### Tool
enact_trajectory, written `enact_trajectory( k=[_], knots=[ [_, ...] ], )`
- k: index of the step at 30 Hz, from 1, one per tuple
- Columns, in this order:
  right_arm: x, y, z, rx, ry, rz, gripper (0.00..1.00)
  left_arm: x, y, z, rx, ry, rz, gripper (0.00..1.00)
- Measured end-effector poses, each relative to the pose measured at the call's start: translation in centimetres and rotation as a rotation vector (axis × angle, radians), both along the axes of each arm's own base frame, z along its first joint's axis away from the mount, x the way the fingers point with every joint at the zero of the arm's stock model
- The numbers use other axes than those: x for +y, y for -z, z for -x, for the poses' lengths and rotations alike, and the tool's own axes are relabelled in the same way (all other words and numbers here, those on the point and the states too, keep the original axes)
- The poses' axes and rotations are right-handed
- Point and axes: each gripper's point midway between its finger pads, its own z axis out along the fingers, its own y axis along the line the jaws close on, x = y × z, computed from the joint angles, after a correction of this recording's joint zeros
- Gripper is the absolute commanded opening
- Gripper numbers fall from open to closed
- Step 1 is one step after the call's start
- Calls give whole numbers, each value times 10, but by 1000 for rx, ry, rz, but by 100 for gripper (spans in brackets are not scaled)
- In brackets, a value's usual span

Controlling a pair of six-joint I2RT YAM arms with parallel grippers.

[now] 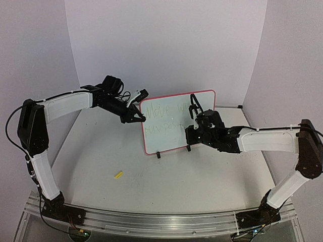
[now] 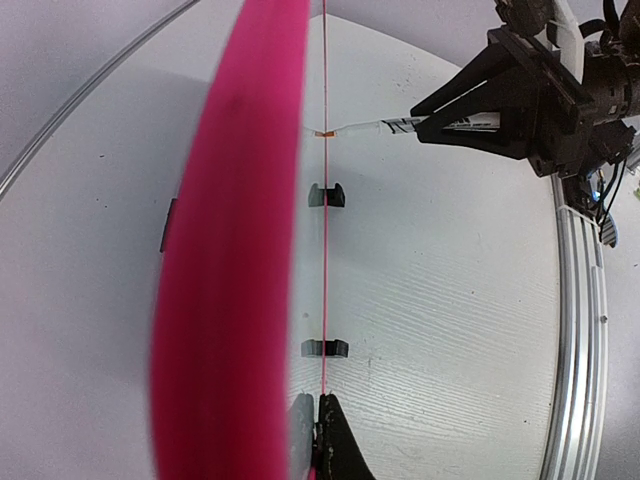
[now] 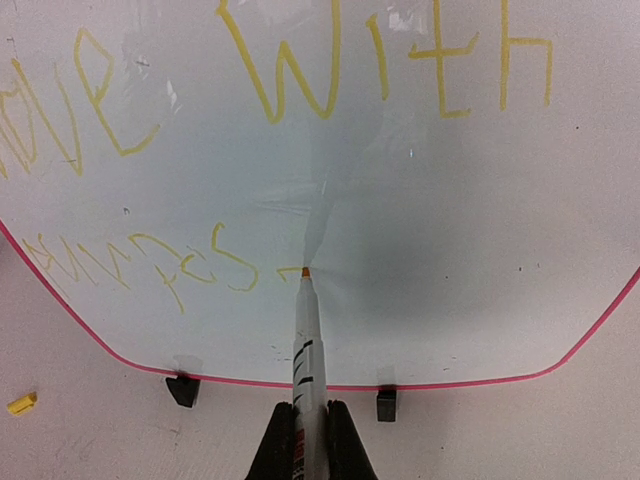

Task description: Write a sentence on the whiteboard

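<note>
The whiteboard with a pink-red frame stands upright on two black feet mid-table. Yellow handwriting, the sentence, runs in two lines on it. My left gripper is shut on the board's left edge; in the left wrist view the frame shows edge-on between the fingers. My right gripper is shut on a white marker. The marker's orange tip touches the board at the end of the second line. The marker also shows in the left wrist view.
A small yellow piece, perhaps the marker cap, lies on the table front left of the board; it also shows in the right wrist view. White walls enclose the back and sides. A metal rail runs along the near edge.
</note>
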Motion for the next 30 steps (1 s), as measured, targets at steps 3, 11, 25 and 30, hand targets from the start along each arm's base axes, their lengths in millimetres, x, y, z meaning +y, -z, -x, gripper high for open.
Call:
enact_trajectory(
  k=[3, 11, 25, 30],
  knots=[
    [0, 0, 0, -2, -1, 2, 0, 0, 0, 0, 0, 0, 0, 0],
    [-2, -8, 0, -21, -1, 1, 0, 0, 0, 0, 0, 1, 0, 0],
    [4, -14, 1, -22, -36, -17, 0, 0, 0, 0, 0, 1, 0, 0],
    [7, -8, 1, -8, -50, -15, 0, 0, 0, 0, 0, 0, 0, 0]
  ],
)
